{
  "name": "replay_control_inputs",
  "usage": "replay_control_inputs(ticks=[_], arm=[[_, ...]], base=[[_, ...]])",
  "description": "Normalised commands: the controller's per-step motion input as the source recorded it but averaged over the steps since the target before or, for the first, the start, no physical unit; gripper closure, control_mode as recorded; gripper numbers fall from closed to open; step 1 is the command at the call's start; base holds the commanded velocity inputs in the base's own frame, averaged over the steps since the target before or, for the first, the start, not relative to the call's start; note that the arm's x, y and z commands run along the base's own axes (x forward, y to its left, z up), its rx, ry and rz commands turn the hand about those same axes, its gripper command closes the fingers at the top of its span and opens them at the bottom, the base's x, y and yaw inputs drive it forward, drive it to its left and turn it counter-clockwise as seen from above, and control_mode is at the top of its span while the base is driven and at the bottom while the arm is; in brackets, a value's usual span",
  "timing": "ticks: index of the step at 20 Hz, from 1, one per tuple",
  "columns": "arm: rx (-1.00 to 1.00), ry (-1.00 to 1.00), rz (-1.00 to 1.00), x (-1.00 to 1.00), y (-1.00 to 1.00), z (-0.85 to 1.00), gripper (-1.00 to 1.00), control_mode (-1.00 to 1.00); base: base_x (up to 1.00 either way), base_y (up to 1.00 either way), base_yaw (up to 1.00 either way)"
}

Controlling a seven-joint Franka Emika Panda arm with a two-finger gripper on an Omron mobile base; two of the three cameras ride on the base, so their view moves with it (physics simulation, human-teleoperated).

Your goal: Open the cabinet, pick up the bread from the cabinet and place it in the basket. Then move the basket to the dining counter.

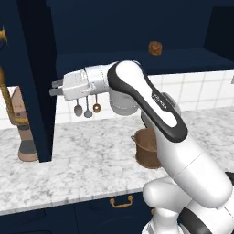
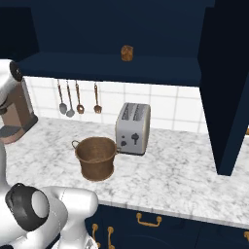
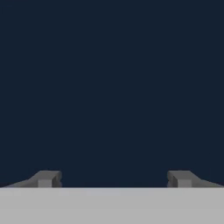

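Left base view has the gripper (image 1: 56, 87) pointing level at the swung-out door (image 1: 34, 82) of the cabinet (image 1: 137, 27), jaws spread wide and holding nothing, I'd guess because the door is already open. The bread (image 1: 155, 48) sits alone on the cabinet's shelf, up and well to the right of the hand. Below, the basket (image 1: 147, 147) waits upright on the counter (image 1: 82, 169), beside the toaster (image 2: 133, 128), mouth up to receive it.
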Motion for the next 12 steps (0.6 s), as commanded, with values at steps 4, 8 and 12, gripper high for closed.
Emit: replay_control_inputs(ticks=[4,8,12], arm=[[-0.07,0.00,-0.03,-0.23,0.84,0.00,-1.00,-1.00],[0.00,-0.01,0.00,-0.02,0.02,0.00,-1.00,-1.00],[0.00,-0.02,-0.11,-0.14,-0.78,0.07,-1.00,-1.00]], base=[[0.00,0.00,0.00],[0.00,0.00,0.00],[0.00,0.00,0.00]])
